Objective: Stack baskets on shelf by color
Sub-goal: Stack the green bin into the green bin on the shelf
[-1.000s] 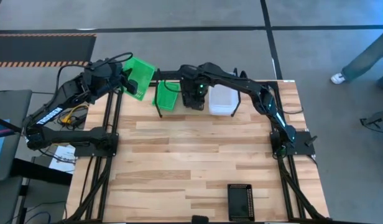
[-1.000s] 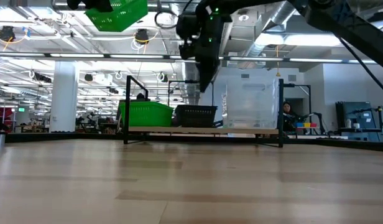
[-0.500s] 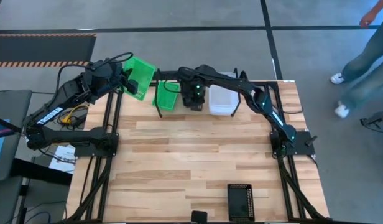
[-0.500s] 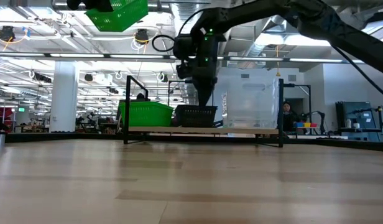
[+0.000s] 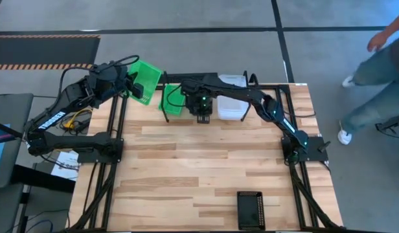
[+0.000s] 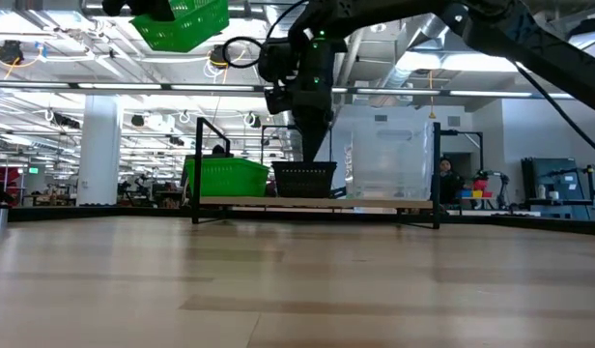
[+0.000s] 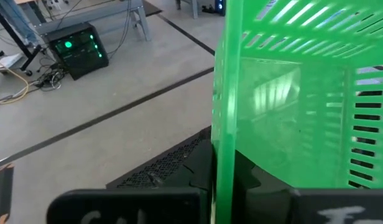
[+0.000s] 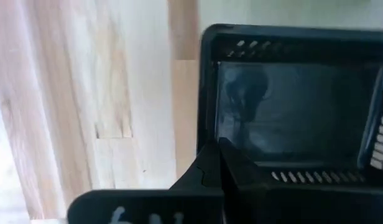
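My left gripper (image 5: 136,85) is shut on a bright green basket (image 5: 145,77), raised beyond the table's far-left corner and high in the low view (image 6: 182,21). My right gripper (image 5: 203,111) reaches across to the black wire shelf (image 6: 201,145) at the far edge and is shut on nothing, its fingertips at a black mesh basket (image 6: 304,179). That basket stands on the shelf between a second green basket (image 6: 225,177) and a stack of clear baskets (image 6: 389,159). From above, the gripper hides most of the black basket. My left gripper pinches the green basket's side wall at its rim (image 7: 220,155), one finger inside (image 7: 253,177) and one outside. The basket is lifted clear and tilted. My right gripper comes from above, pointing down, onto the black basket's end wall (image 8: 207,134), fingers (image 8: 211,167) closed together at the rim. The basket's bottom rests on the shelf.
Another black basket (image 5: 250,210) lies at the table's near edge, right of centre. A person (image 5: 374,71) walks on the floor past the table's far-right corner. Bare wooden table (image 5: 199,162) lies between shelf and near edge.
My right gripper has come down over the shelf and shifted a little toward the table's near edge, its fingers reaching the black basket's rim. The black basket stays on the shelf. The person beyond the right edge has walked on.
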Robot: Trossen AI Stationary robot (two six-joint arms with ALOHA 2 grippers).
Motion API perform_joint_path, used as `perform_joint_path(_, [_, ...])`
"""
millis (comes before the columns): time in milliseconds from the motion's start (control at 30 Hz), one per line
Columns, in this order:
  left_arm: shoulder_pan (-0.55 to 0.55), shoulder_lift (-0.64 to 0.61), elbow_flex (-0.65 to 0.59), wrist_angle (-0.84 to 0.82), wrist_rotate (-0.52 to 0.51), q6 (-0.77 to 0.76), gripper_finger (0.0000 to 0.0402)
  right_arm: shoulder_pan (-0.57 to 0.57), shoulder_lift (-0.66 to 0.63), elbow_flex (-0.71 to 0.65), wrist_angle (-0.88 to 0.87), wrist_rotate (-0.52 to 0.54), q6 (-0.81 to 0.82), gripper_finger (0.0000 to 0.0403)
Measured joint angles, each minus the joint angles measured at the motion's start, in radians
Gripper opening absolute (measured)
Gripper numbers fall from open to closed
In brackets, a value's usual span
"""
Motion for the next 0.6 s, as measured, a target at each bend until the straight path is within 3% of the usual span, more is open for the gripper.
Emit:
perform_joint_path(233, [0.0, 0.0, 0.0, -0.013, 0.005, 0.0, 0.0, -0.037, 0.0, 0.0, -0.016, 0.058, 0.001, 0.0])
perform_joint_path(600, [0.0, 0.0, 0.0, -0.048, 0.011, -0.019, 0.0, -0.127, 0.01, 0.0, 0.034, 0.059, 0.001, 0.0])
